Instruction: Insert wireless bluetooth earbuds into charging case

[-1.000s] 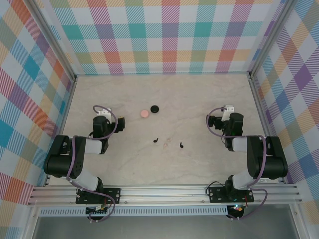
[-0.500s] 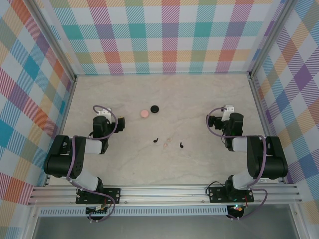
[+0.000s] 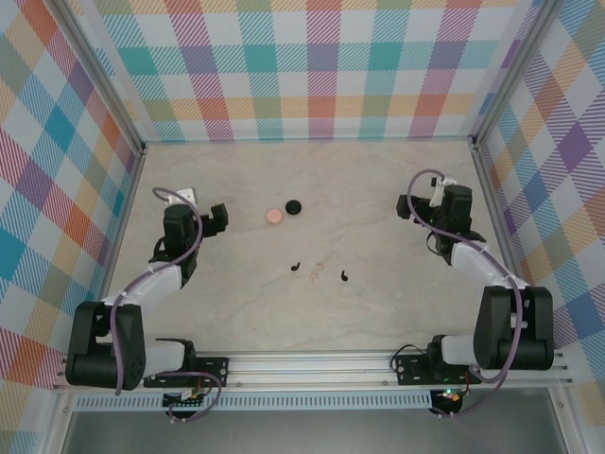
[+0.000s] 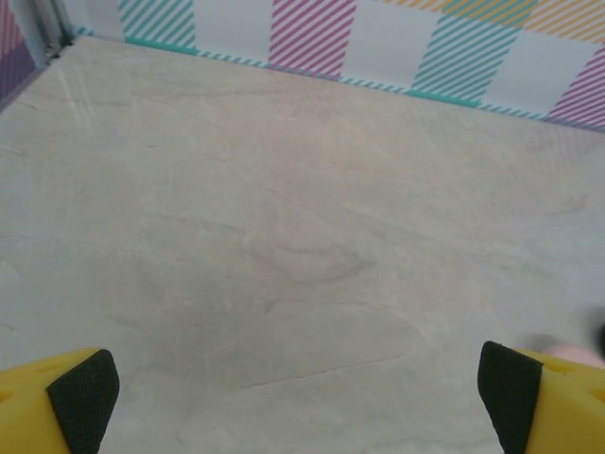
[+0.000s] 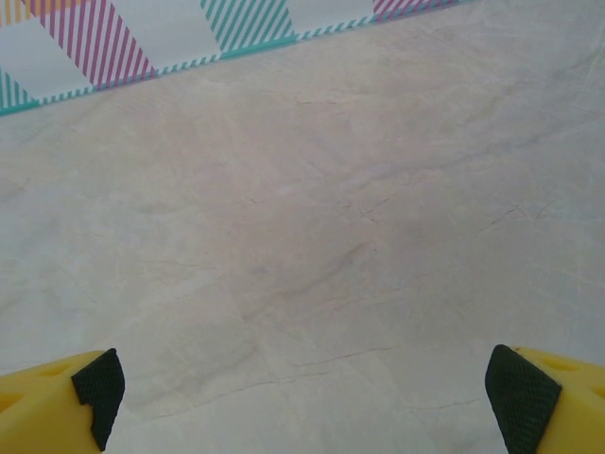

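Observation:
The salmon-pink charging case point(image 3: 274, 216) lies on the marble table with a small black round piece point(image 3: 294, 206) just off its upper right side. Two tiny black earbuds rest nearer the arms, one point(image 3: 295, 268) left of the other point(image 3: 344, 275). My left gripper point(image 3: 216, 218) hovers left of the case, open and empty. In the left wrist view its jaws point(image 4: 298, 402) span bare table, and a pink blur of the case point(image 4: 573, 352) peeks over the right finger. My right gripper point(image 3: 406, 205) is open and empty, far right of the case. Bare marble also lies between its jaws point(image 5: 310, 397).
Plaid walls point(image 3: 302, 66) enclose the table on three sides, with metal frame posts at the back corners. An aluminium rail point(image 3: 312, 367) carries both arm bases at the near edge. A faint pinkish mark point(image 3: 319, 267) sits between the earbuds.
Both arms have unfolded from their tucked pose and risen. The left gripper shifted up and left, the right gripper mostly up. Both stay open, and the case and earbuds have not moved.

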